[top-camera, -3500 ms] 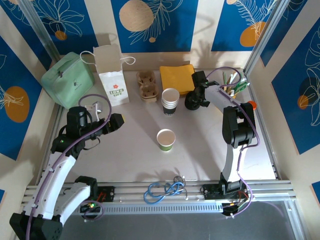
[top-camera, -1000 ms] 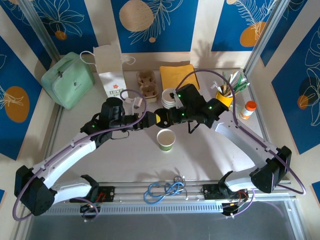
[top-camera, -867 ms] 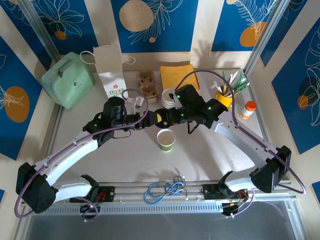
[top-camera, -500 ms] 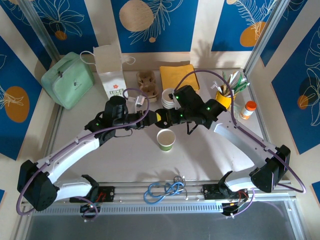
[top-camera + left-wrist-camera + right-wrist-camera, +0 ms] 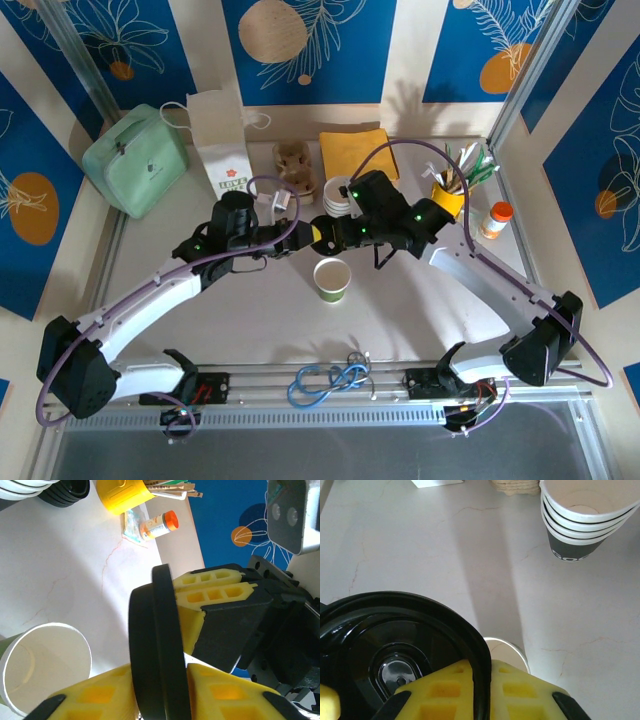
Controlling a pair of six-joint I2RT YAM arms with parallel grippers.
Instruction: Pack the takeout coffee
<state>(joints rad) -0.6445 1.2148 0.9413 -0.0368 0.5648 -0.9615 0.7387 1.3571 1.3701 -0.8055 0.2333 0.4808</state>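
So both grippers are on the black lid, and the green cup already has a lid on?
No: the green cup is uncovered, open-topped in the left wrist view. Left gripper and right gripper are both on the black lid.

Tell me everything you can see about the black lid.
The black lid is round and looks like glossy plastic, with a raised rim and a small oval dimple in its sunken top. It is held on edge above the table, its rim pinched between the yellow fingers of the left gripper and of the right gripper, close to the open green cup.
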